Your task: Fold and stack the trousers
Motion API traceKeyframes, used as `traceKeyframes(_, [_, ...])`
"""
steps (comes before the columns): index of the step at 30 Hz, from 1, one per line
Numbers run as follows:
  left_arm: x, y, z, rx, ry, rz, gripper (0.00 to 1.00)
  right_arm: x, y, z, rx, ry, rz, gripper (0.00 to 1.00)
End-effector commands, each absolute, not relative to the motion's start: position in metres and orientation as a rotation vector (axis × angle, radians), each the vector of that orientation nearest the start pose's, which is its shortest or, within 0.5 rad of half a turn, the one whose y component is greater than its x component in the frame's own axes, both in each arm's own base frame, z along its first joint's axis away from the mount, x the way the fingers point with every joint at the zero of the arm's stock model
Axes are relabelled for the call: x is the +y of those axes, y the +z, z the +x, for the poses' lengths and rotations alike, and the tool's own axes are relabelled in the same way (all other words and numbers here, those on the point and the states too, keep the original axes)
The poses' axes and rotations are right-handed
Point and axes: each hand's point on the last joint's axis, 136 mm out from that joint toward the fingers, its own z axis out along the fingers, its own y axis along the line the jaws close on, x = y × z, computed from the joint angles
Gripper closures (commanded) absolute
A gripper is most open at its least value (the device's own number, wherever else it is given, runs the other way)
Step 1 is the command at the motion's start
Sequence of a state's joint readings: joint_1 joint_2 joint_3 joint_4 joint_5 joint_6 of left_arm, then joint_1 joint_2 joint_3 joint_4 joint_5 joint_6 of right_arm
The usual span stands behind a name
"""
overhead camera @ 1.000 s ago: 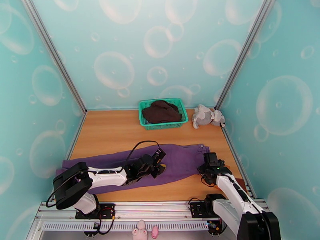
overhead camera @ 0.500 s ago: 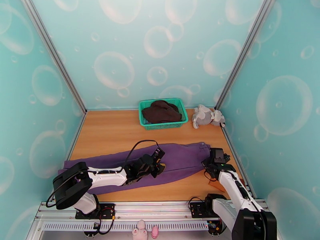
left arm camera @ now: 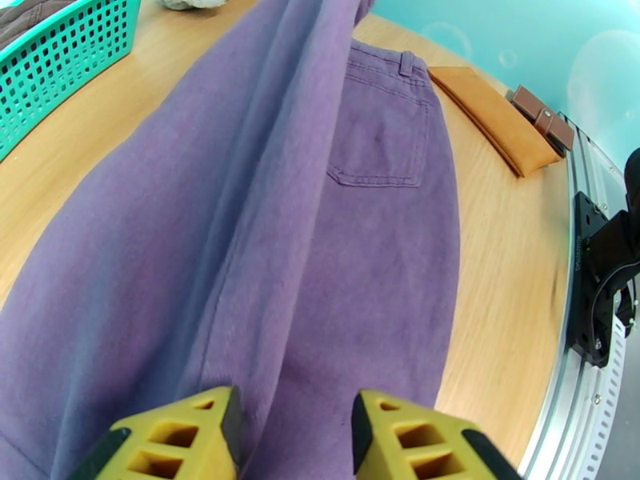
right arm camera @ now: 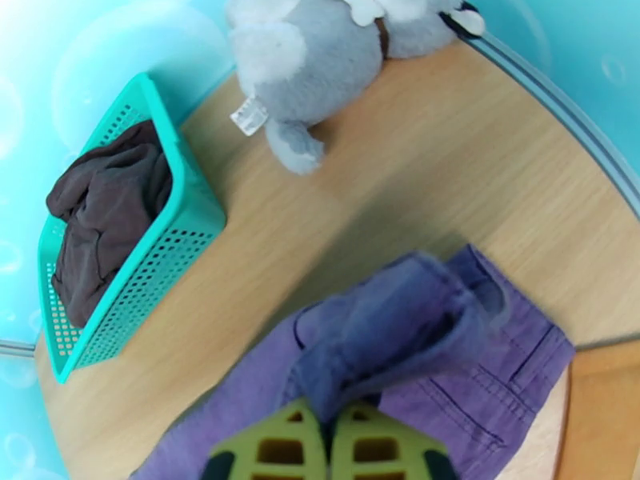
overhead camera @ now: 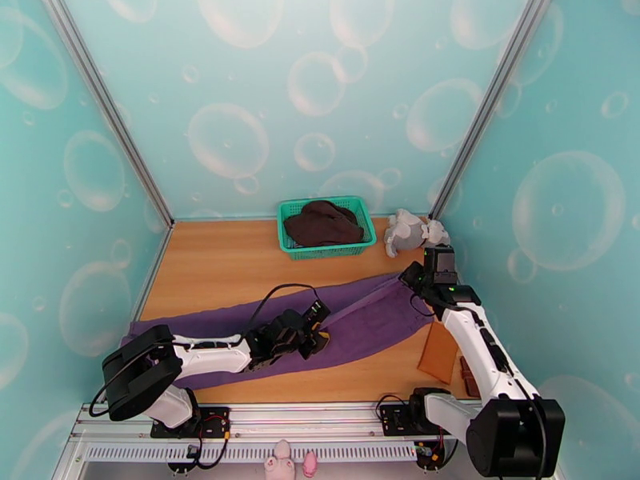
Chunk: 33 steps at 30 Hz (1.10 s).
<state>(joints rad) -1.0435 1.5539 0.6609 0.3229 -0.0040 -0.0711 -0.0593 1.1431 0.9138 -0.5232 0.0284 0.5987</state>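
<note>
The purple trousers (overhead camera: 368,314) lie lengthwise across the wooden table, legs toward the left. My right gripper (overhead camera: 414,280) is shut on their waistband end and holds it raised off the table at the right. In the right wrist view the gripper (right arm camera: 330,430) pinches a bunched fold of the trousers (right arm camera: 400,330). My left gripper (overhead camera: 320,334) rests on the middle of the trousers. In the left wrist view its yellow fingers (left arm camera: 172,442) stand apart over the trousers (left arm camera: 320,234), where a back pocket shows.
A green basket (overhead camera: 284,226) with a dark brown garment (overhead camera: 322,222) stands at the back centre. A grey plush toy (overhead camera: 412,231) lies to its right. An orange flat pouch (overhead camera: 438,352) and a small brown wallet (overhead camera: 468,376) lie near the right front edge.
My right gripper shut on the waistband, then lifted it up and toward the back right, uncovering the orange pouch. The left arm stayed almost still on the trousers.
</note>
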Motion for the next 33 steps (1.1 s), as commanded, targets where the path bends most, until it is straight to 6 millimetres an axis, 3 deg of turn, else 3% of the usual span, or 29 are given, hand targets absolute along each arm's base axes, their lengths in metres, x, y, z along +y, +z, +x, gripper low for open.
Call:
traceKeyframes(1, [-0.354,0.103,0.23,1.903,-0.479,1.048,0.56,-0.033,0.218,0.35,2.147,0.17,0.661,0.99])
traceKeyframes(9, [-0.362,0.097,0.196,1.921,-0.593,1.204,0.56,-0.031,0.228,0.358,2.111,0.2,0.638,0.99])
traceKeyframes(17, [-0.355,0.095,0.184,1.902,-0.6,1.215,0.49,-0.03,0.243,0.363,2.086,0.205,0.614,0.99])
traceKeyframes(24, [-0.335,0.079,0.219,1.964,-0.313,1.054,0.5,-0.027,0.246,0.362,2.075,0.23,0.608,0.99])
traceKeyframes(29, [-0.332,0.072,0.219,1.974,-0.276,1.059,0.52,-0.026,0.248,0.362,2.067,0.239,0.606,0.99])
traceKeyframes(33, [-0.314,0.074,0.235,1.981,-0.138,0.953,0.51,-0.025,0.249,0.363,2.067,0.244,0.601,0.99])
